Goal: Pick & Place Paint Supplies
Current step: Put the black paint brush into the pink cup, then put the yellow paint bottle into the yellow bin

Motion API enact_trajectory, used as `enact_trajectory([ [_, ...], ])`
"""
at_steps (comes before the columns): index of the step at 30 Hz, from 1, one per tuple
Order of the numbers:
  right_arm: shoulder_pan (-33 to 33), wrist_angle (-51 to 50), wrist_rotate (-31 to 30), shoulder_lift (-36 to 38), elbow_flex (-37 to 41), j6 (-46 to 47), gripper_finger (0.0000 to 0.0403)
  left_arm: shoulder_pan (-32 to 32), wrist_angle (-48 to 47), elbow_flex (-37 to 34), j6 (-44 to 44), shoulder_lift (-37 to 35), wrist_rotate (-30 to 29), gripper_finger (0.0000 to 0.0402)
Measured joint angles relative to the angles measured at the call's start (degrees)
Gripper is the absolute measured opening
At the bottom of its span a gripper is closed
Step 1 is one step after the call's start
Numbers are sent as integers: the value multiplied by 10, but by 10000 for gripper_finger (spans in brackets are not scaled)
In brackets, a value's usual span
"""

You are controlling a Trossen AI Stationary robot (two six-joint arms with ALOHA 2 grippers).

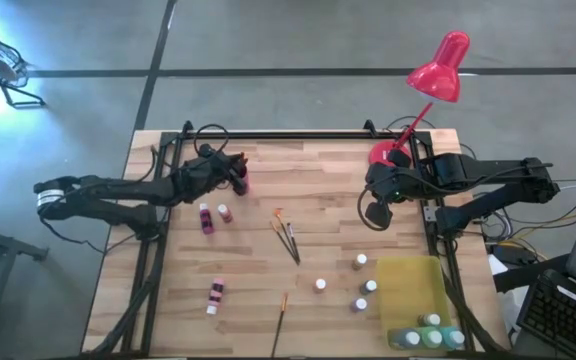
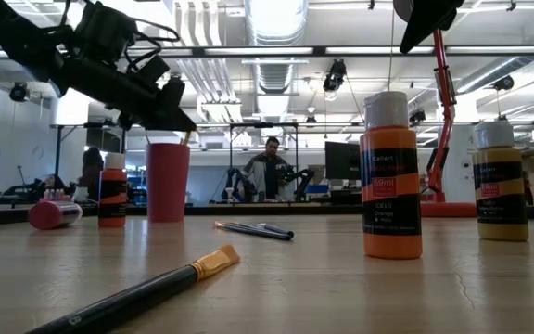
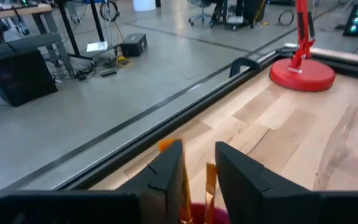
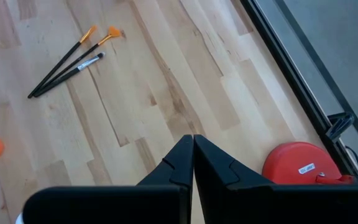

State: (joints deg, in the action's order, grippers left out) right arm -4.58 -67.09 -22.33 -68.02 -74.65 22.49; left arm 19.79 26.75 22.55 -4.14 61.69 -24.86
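A red cup (image 1: 241, 181) stands at the far left of the table, also showing in the low view (image 2: 167, 181). My left gripper (image 3: 197, 171) hovers level just above its rim (image 3: 197, 211), open. Its fingers stand on either side of an orange-tipped paintbrush (image 3: 209, 182) that sticks up out of the cup, and a second orange tip (image 3: 170, 146) shows behind one finger. Three brushes (image 1: 286, 236) lie mid-table and another brush (image 1: 280, 318) lies near the front edge. My right gripper (image 4: 192, 152) is shut on nothing, raised above the table beside the lamp base (image 4: 300, 163).
Small paint bottles stand or lie by the cup (image 1: 205, 218), at the near left (image 1: 214, 295) and in the middle right (image 1: 360, 262). A yellow tray (image 1: 408, 285) at the near right holds several bottles (image 1: 428, 335). The red desk lamp (image 1: 438, 68) stands at the far right.
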Motion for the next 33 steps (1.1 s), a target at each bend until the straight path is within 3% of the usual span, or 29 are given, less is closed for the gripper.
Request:
enact_trajectory([
  [7, 0, 0, 0, 0, 0, 0, 8, 0, -81, 70, 0, -2, 1, 128],
  [13, 0, 0, 0, 0, 0, 0, 8, 0, -190, 170, 5, -12, 21, 128],
  [21, 0, 0, 0, 0, 0, 0, 8, -2, -325, 294, 10, -23, 92, 127],
  [28, 0, 2, 1, 0, 0, 0, 8, -24, -338, 325, -10, -49, 125, 126],
  [33, 0, 7, 74, -1, 0, 0, 8, -51, -337, 332, -22, -73, 151, 126],
])
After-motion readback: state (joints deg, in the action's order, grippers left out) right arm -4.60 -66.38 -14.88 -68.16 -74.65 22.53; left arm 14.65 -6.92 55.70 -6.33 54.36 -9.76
